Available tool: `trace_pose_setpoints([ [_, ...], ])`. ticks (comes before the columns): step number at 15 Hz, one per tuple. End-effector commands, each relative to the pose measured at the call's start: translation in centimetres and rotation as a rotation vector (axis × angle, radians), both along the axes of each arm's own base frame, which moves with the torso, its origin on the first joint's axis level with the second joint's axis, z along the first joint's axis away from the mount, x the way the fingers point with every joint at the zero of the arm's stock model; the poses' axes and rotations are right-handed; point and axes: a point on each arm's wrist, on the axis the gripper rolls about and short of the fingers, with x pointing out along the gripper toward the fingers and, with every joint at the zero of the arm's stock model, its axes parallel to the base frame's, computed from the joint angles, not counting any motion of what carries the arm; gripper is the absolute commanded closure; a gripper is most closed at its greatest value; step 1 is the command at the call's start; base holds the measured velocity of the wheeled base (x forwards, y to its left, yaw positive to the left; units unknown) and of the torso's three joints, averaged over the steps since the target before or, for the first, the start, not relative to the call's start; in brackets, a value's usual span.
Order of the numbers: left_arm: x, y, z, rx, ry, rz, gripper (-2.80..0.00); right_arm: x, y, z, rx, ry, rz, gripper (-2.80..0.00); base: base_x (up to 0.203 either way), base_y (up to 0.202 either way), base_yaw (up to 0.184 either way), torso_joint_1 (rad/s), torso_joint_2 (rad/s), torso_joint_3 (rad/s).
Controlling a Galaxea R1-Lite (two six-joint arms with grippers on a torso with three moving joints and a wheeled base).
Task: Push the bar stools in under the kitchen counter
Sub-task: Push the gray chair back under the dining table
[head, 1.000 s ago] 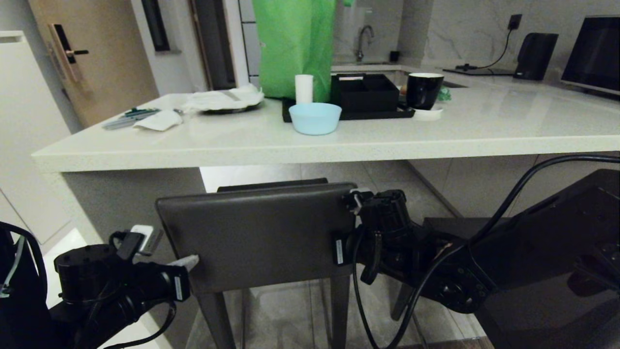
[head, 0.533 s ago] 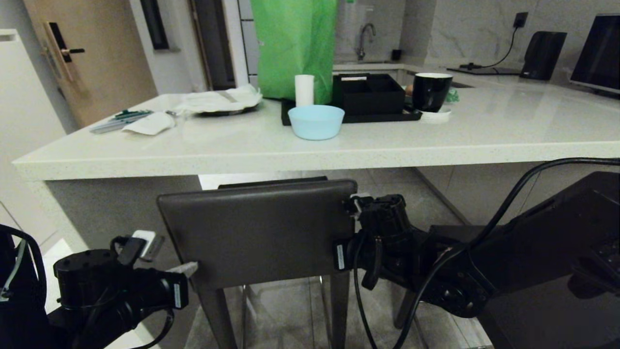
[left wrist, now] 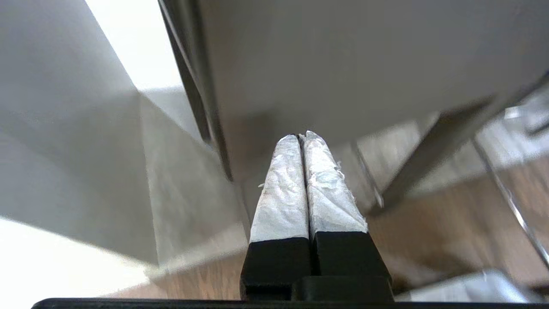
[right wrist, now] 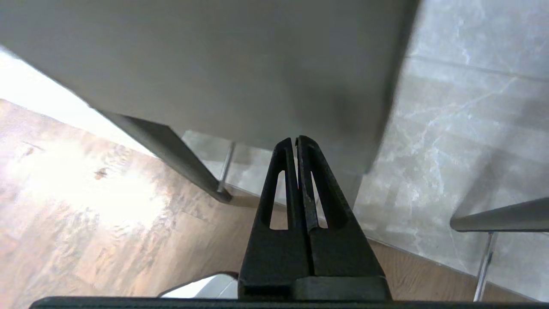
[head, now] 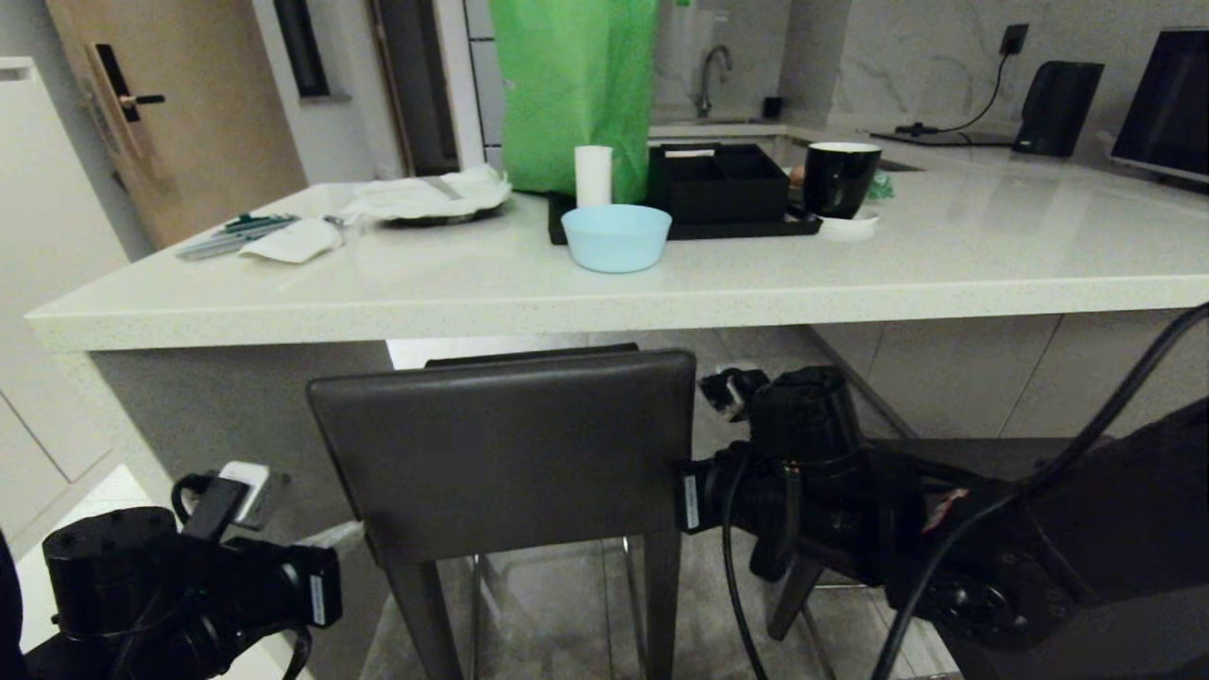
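Both pincers, the left pincer (left wrist: 300, 138) and right pincer (right wrist: 297, 141), are clenched empty just behind the near bar stool (head: 505, 453), whose backrest stands at the tabletop (head: 604, 302) edge, while a second stool (head: 954, 453) apparently waits.

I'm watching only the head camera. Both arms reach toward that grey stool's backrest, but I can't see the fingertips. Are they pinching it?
Observer: No. The left wrist camera shows the left gripper shut, white-wrapped fingers pressed together, holding nothing.
Operator: And the other arm?
Observer: The right gripper is shut as well, its black fingers together, aimed at the back of the bar stool.
Operator: Touching it?
Observer: The left tips point at the backrest's lower edge. I cannot tell whether either gripper makes contact.
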Motion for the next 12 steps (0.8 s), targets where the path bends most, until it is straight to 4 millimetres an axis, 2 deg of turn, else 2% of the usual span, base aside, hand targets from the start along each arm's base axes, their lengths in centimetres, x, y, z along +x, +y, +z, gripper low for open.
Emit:
trace_pose_setpoints([
  [1,-1.3,0.5,3.1,-0.018,-0.16,0.029,0.0,-3.2,-2.6,4.6,0.077,-0.096,0.004,0.0,0.0,0.0,0.0,0.0,0.0,0.0],
  [4,-3.6,1.5,6.7,-0.028,-0.343,0.091,0.0,-7.9,-7.1,9.2,0.11,-0.212,-0.014,0.0,0.0,0.0,0.0,0.0,0.0,0.0],
  [6,-5.8,2.4,8.5,-0.024,-0.428,0.142,0.0,-11.0,-11.3,11.3,0.097,-0.29,-0.083,0.0,0.0,0.0,0.0,0.0,0.0,0.0],
  [10,-10.9,3.0,10.8,-0.017,-0.508,0.204,0.0,-16.4,-19.5,12.8,-0.005,-0.445,-0.427,0.0,0.0,0.0,0.0,0.0,0.0,0.0],
  [12,-13.9,3.0,11.7,-0.013,-0.547,0.23,0.0,-19.7,-21.6,12.7,-0.032,-0.512,-0.571,0.0,0.0,0.0,0.0,0.0,0.0,0.0],
])
